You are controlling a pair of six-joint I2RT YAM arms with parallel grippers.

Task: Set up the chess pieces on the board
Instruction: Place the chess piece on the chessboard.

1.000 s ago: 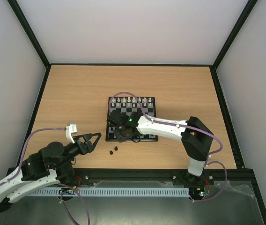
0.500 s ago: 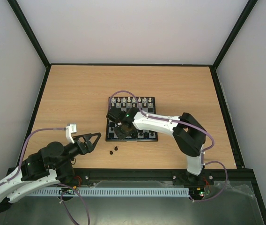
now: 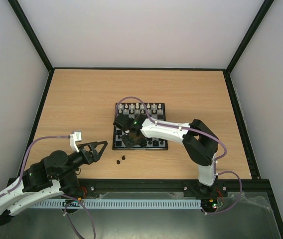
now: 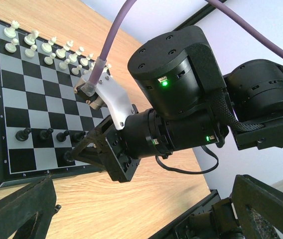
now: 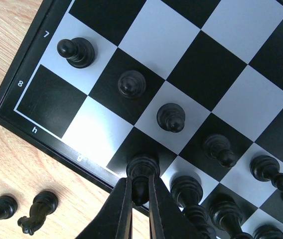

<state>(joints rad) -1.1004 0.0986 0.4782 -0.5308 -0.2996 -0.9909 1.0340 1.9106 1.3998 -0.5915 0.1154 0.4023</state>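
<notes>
The board [image 3: 151, 148] lies mid-table, with white pieces [image 3: 140, 106] along its far rows. My right gripper [image 3: 130, 141] is over its near-left part, shut on a dark chess piece [image 5: 142, 172]. In the right wrist view the gripper [image 5: 139, 191] pinches the piece's top. The base is on or just above a black square in the near row, one square right of the g mark's square. Dark pawns [image 5: 131, 83] stand in the row behind and more dark pieces [image 5: 185, 189] to the right. Two loose dark pieces [image 3: 121, 160] lie off the board. My left gripper [image 3: 101, 151] is open and empty, left of them.
The two loose dark pieces [image 5: 38, 211] lie on the wood just off the board's near-left corner [image 5: 12, 112]. The left wrist view shows the right arm's wrist [image 4: 171, 114] over the board [image 4: 12, 107]. A black frame runs round the table.
My right arm has swung its elbow left, and its gripper has shifted slightly over the board's near-left squares, still holding the dark piece. The left arm has not moved.
</notes>
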